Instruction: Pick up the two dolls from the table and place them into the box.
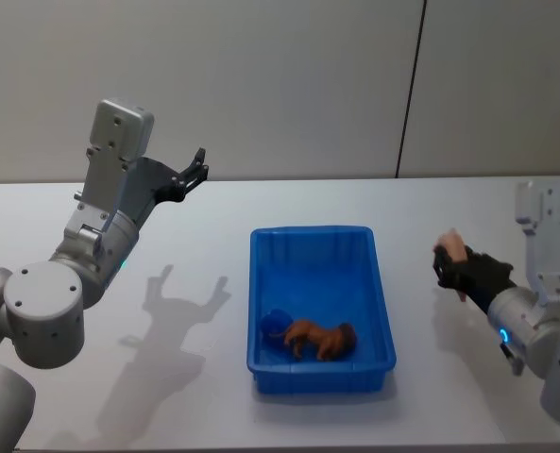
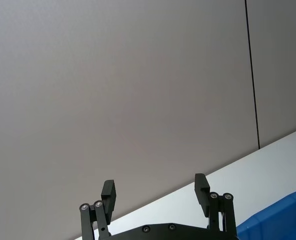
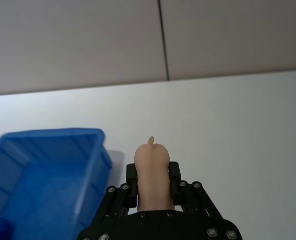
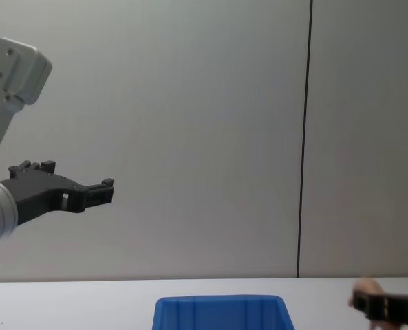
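Head view: the glossy blue plastic box (image 1: 322, 307) on the matte white table (image 1: 166, 377) holds a brown doll (image 1: 319, 338). Left gripper (image 1: 196, 170) is raised, jaws apart. Right wrist view: right gripper (image 3: 153, 176) is clamped on a smooth peach doll (image 3: 151, 172) beside the box; grey panelled wall (image 3: 78, 40) behind

1 brown doll (image 1: 320, 338) lies inside the blue box (image 1: 320, 238).

Plain white table (image 1: 213, 396), blue box (image 1: 379, 293) resting at its centre.

Bright even light, soft arm shadow on table (image 1: 119, 377), right gripper and its doll motion-blurred
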Available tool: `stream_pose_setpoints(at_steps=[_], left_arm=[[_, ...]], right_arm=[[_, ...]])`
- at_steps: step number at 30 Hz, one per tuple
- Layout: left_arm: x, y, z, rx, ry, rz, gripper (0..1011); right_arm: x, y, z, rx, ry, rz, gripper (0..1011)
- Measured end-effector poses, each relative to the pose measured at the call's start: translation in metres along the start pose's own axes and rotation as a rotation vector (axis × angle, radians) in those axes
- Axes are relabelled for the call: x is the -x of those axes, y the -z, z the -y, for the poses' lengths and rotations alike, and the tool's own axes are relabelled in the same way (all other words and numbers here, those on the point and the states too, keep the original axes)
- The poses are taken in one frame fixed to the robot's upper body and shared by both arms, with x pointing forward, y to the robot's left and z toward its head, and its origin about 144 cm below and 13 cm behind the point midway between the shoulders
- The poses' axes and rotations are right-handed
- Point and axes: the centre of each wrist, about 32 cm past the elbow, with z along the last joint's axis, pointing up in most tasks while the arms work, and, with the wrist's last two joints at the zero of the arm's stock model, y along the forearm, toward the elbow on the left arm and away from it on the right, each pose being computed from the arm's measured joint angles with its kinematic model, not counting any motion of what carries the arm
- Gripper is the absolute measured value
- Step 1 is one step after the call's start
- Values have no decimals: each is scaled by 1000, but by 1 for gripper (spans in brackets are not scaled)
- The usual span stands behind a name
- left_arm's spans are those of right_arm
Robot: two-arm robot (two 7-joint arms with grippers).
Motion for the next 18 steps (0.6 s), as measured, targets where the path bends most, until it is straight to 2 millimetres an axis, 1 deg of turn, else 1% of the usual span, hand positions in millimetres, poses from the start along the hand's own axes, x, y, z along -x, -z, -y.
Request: stream_pose_setpoints(at_steps=[10, 18], left_arm=[[0, 0, 0, 0, 0, 0, 1001], [0, 0, 0, 0, 0, 0, 1001]], right_arm=[[10, -12, 5, -99, -161, 16, 357], [20, -17, 4, -149, -289, 30, 360]])
